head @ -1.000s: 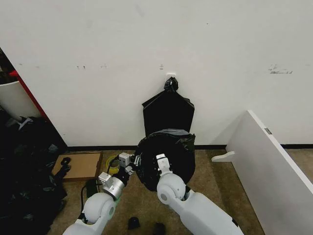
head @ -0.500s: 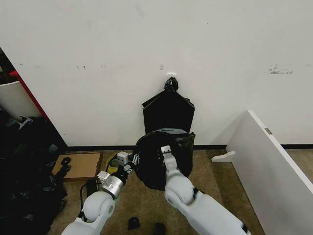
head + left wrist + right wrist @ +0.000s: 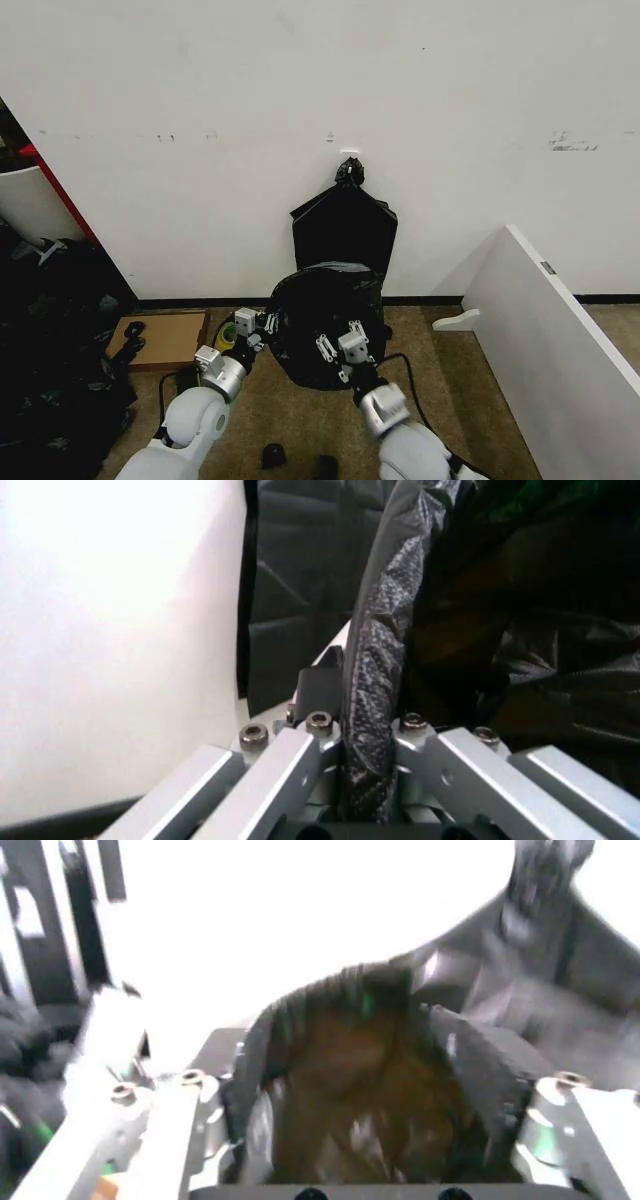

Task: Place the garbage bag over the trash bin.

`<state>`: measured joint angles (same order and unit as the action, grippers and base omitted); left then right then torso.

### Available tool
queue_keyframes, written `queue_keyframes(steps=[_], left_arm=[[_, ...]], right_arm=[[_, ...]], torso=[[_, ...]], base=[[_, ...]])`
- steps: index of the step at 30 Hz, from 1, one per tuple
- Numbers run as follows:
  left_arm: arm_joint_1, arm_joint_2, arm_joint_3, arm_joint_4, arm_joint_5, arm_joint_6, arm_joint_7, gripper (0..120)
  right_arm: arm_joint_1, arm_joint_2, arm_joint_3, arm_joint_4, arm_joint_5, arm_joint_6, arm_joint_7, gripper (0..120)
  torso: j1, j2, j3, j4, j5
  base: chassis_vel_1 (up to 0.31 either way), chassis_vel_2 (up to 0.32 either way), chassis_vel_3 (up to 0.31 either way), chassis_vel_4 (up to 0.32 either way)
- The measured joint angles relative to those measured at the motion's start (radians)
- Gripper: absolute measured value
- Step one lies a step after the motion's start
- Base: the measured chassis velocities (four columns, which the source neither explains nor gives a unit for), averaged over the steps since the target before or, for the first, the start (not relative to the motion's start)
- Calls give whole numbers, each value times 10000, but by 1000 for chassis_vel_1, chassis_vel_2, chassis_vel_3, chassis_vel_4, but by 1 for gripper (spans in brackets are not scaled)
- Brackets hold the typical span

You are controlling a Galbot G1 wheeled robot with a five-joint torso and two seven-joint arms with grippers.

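Black bag, white wall, silver grippers.
My garbage bag (image 3: 320, 325) is glossy black and crinkled, with grey sheen along its pinched edge (image 3: 375, 667). My left gripper (image 3: 262, 325) and right gripper (image 3: 340, 350) are silver-grey metal. The wall (image 3: 300, 80) is white, the cardboard box (image 3: 165, 338) brown.

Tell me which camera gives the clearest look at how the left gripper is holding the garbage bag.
The left wrist view: the garbage bag edge runs straight down between the left gripper fingers, pinched there. The head view shows that gripper at the bag's left side, too small to judge. The right wrist view shows the bag's open mouth instead.
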<state>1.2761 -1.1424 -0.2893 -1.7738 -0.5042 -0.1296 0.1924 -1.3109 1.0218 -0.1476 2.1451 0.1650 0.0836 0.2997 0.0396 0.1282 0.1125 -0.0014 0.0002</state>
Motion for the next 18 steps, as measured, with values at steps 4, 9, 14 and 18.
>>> queue_keyframes(steps=[4, 9, 14, 18], left_arm=[[22, 80, -70, 529, 452, -1108, 506, 0], [-111, 164, -132, 1242, 673, -2502, 1508, 0], [-204, 164, -144, 1816, 787, -3454, 2343, 0], [-271, 129, -145, 1907, 788, -3603, 2470, 0]], right_arm=[[-13, -443, 393, 1196, 531, -528, 350, 76], [16, -1150, 1108, 2103, 936, -2681, 1571, 94], [71, -2510, 1610, 1544, 1179, -2701, 1078, 100], [113, -2892, 1688, 962, 942, -2246, 543, 100]], torso=[[0, 0, 0, 8, 1], [0, 0, 0, -1, 3], [2, 0, 2, 4, 0], [2, 0, 2, 2, 5]], base=[[0, 0, 0, 0], [0, 0, 0, 0], [0, 0, 0, 0], [0, 0, 0, 0]])
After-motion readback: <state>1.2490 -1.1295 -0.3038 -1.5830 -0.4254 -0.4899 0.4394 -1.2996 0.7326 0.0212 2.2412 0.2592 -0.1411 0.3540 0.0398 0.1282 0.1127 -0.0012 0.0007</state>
